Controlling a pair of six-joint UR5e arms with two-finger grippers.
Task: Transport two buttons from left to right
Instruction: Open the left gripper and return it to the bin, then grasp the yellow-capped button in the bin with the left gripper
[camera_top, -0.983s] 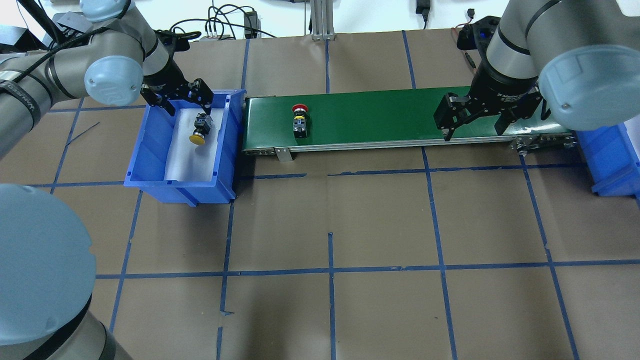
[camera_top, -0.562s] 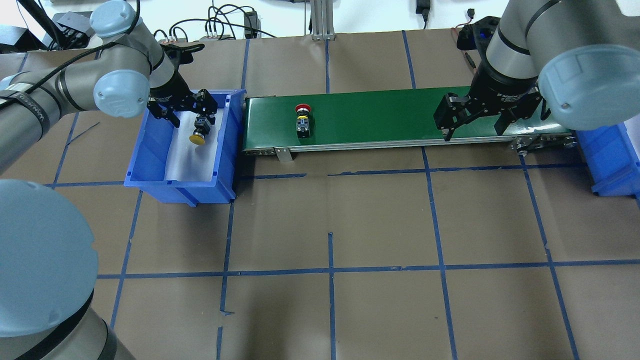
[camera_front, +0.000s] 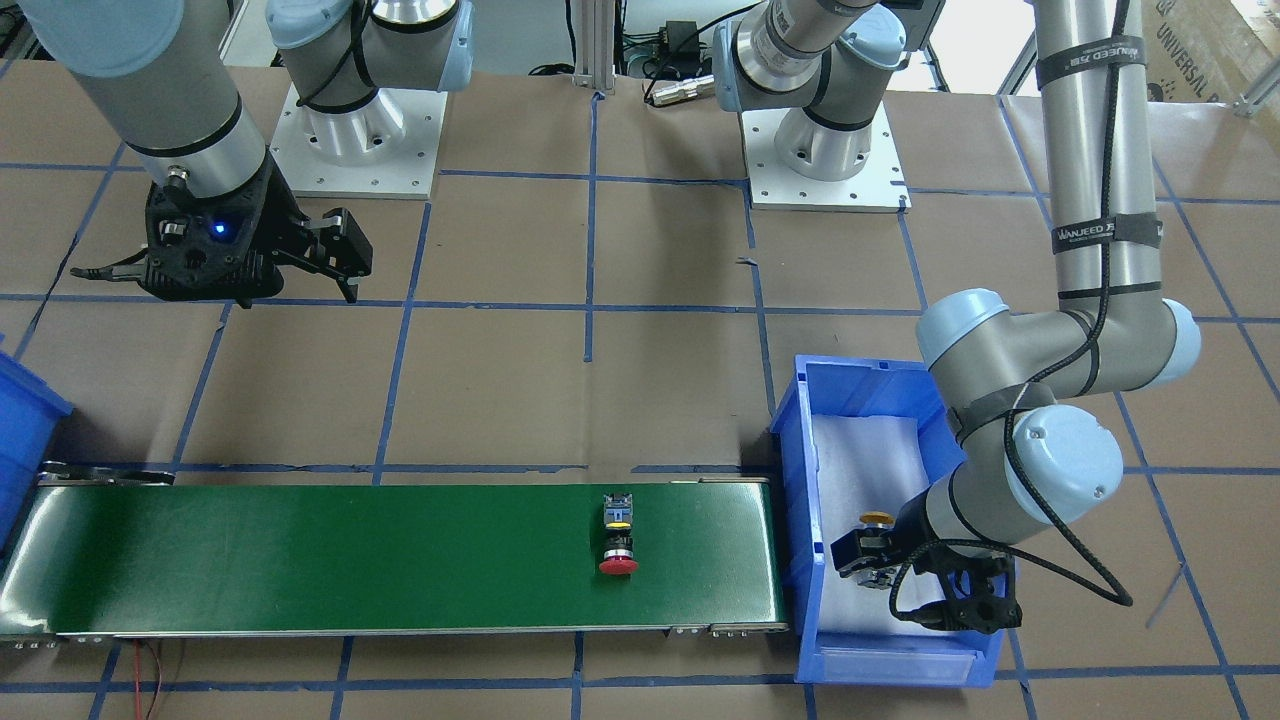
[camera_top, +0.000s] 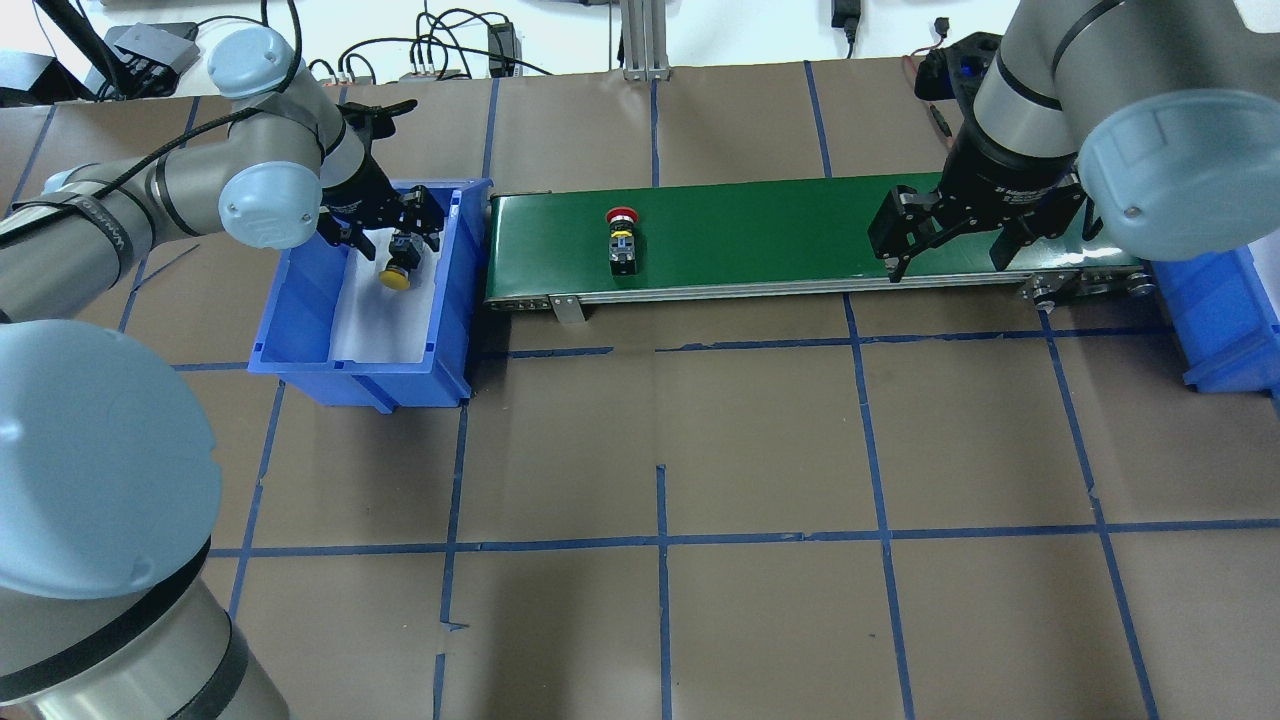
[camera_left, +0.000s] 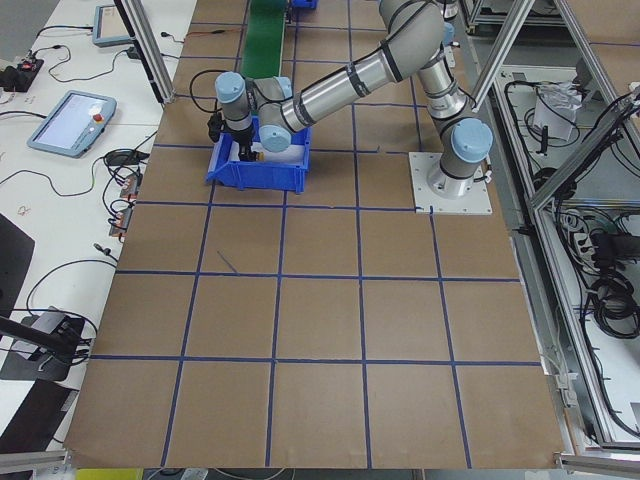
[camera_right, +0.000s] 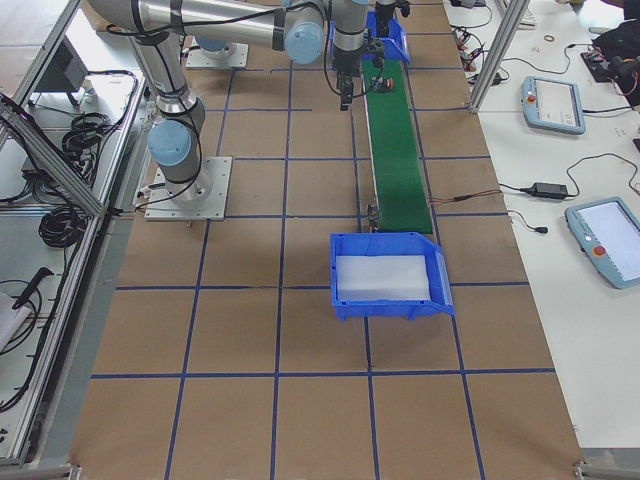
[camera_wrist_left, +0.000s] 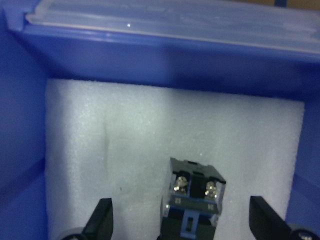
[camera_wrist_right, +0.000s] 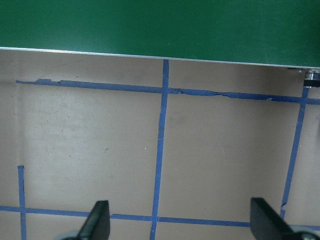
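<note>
The yellow button (camera_top: 397, 272) lies on white foam in the left blue bin (camera_top: 300, 300), cap toward the robot. My left gripper (camera_top: 385, 240) is low in that bin and open, its fingers on either side of the button's black body. In the left wrist view the contact block (camera_wrist_left: 194, 199) sits between the two fingers (camera_wrist_left: 103, 220) with gaps on both sides. The red button (camera_top: 621, 240) lies on the green conveyor belt (camera_top: 760, 230), also seen in the front view (camera_front: 618, 545). My right gripper (camera_top: 945, 262) is open and empty above the table, short of the belt's near edge, toward its right end.
A second blue bin (camera_top: 1215, 310) stands at the belt's right end, with white foam inside (camera_right: 385, 278). The right wrist view shows brown paper with blue tape lines (camera_wrist_right: 160, 150) below the belt edge. Cables lie behind the table's far edge.
My left gripper has come down into the bin around the yellow button. The red button has moved a little to the right on the belt. The right arm has not moved.
</note>
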